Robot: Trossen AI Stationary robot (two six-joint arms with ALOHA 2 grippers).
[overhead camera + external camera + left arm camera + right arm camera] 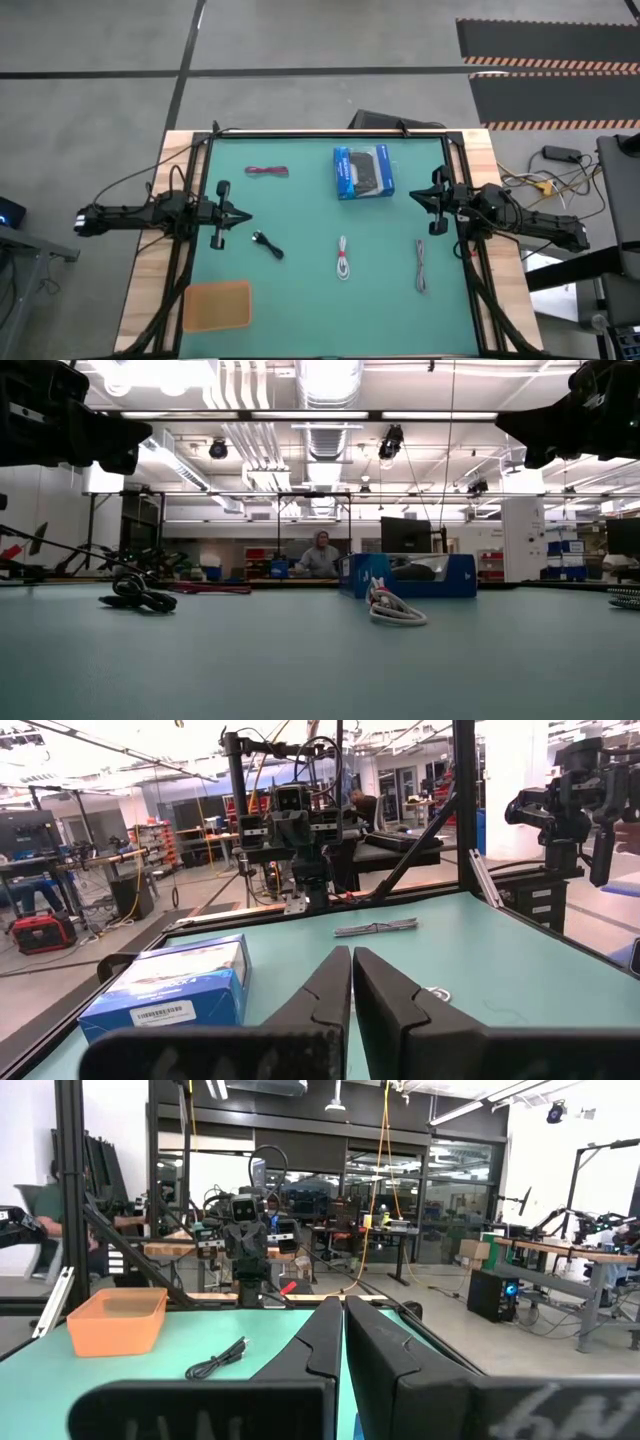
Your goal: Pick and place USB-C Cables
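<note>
Green mat (pixel 320 290) is covering the table, light wood strips showing along the left and right edges, black frame rails running around it. Room beyond is looking like an open workshop: grey floor, hazard-striped mats, ceiling ducts and strip lights, benches, other rigs. A person (pixel 320 555) is sitting at a desk behind the far edge.

Blue-and-black box (pixel 362 171) is lying near the far edge, right of centre; white barcode label is showing on its end in the left wrist view, print too small to read.

Orange tray (pixel 216 305) is sitting at the near left corner; nothing visible in it.

Cables are all lying loose on the mat: red cable (pixel 267 171) near the far edge, left of the box; black cable (pixel 267 244) mid-left, between red cable and tray; white cable (pixel 343 258) centre, nearer the front; grey cable (pixel 421 266) toward the right edge.

Left gripper (pixel 238 217) is hovering at the left edge, fingers pressed together, holding nothing. Right gripper (pixel 414 196) is hovering at the right edge, fingers likewise pressed together, empty.
</note>
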